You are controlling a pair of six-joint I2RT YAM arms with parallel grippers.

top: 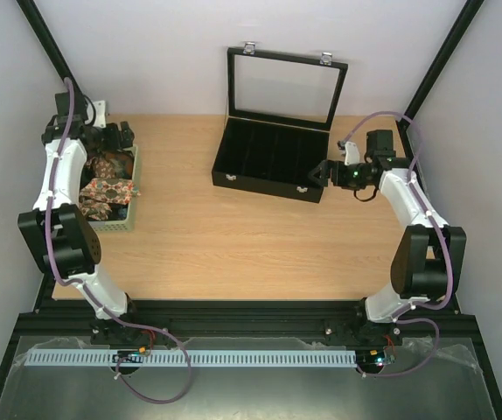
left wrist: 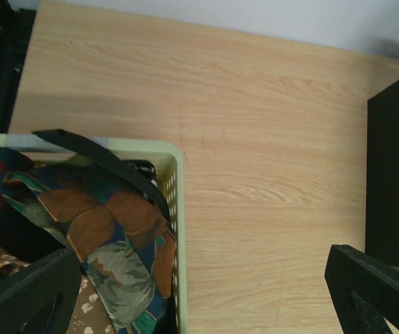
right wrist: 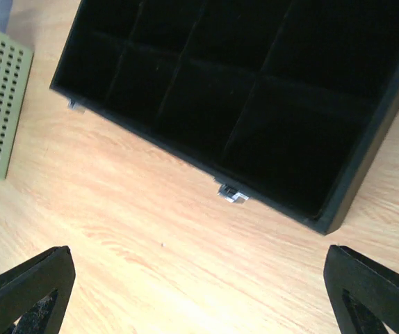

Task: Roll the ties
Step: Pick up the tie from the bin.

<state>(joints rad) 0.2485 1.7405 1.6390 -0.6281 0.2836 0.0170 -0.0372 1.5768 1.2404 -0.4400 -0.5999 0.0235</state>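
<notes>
Left gripper [left wrist: 203, 282] spread wide and empty above the pale green perforated plastic basket [left wrist: 176, 209] of heaped patterned fabric ties [left wrist: 109, 236], right gripper [right wrist: 198, 268] equally wide by the black compartmented case [right wrist: 255, 104], and a careless plunge could snag the rim or haul up a tangle.

Tabletop [top: 233, 245]: pale wood grain, smooth, low sheen. Basket [left wrist: 176, 209], left edge: pale green plastic, perforated walls, matt. Ties [left wrist: 116, 236] inside it: soft printed cloth, with a slight sheen on the leaf-patterned one. Case [top: 264, 186], near the far edge: black, with matt walls and dividers. Lid [top: 286, 87]: clear glass pane in a black frame. Clasps [right wrist: 233, 195]: bright metal, glossy.
</notes>
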